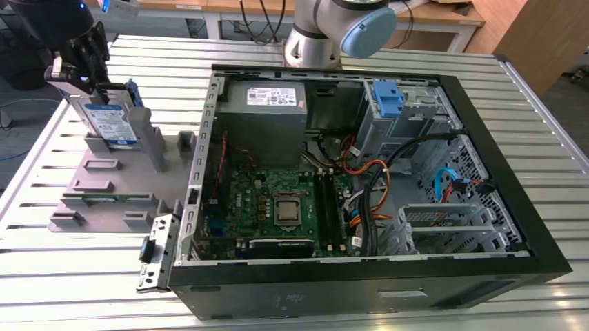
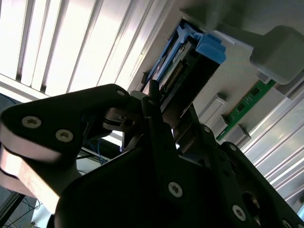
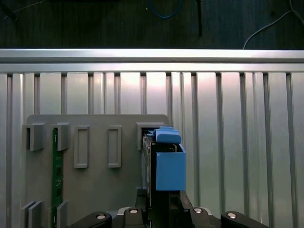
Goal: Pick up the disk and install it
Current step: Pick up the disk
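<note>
The disk (image 1: pixel 112 124) is a silver drive with a white-and-blue label in a blue carrier. It stands on edge in a slot of the grey fixture (image 1: pixel 101 186) at the exterior view's left. My gripper (image 1: pixel 92 84) comes down on its top edge and is shut on it. In the second wrist view the dark fingers (image 2: pixel 152 102) straddle the disk's (image 2: pixel 183 71) connector end. In the first wrist view the blue carrier (image 3: pixel 168 161) rises from the fixture (image 3: pixel 95 190) just ahead of the gripper (image 3: pixel 164 202).
An open computer case (image 1: pixel 501 145) lies at the exterior view's right, with a motherboard (image 1: pixel 276 207), a grey power supply (image 1: pixel 267 103) and a blue bracket (image 1: pixel 388 100) in its drive bay. A green memory stick (image 3: pixel 57 171) sits in the fixture. The table (image 1: pixel 552 83) is slatted metal.
</note>
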Motion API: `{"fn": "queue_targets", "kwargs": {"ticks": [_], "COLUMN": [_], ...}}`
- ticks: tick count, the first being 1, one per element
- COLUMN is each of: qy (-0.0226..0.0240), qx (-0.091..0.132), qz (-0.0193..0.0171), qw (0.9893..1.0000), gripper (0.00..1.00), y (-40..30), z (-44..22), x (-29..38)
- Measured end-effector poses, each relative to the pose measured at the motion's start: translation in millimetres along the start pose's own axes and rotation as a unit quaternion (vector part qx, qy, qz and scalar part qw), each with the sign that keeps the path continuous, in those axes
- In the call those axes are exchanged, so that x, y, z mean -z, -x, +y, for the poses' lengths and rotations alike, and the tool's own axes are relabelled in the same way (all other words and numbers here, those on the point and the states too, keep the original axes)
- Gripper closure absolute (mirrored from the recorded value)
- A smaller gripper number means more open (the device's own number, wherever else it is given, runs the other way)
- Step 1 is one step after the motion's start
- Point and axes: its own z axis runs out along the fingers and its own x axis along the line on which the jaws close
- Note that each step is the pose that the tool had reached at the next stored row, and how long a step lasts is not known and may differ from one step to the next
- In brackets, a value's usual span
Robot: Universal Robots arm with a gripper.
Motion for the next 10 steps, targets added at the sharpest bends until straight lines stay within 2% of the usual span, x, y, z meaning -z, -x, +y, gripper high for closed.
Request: {"fn": "queue_targets", "kwargs": {"ticks": [10], "qy": [0.0], "qx": [0.0], "qz": [0.0], "qw": [1.0], "gripper": [0.65], "y": [0.0], "z": [0.0], "x": [0.0]}}
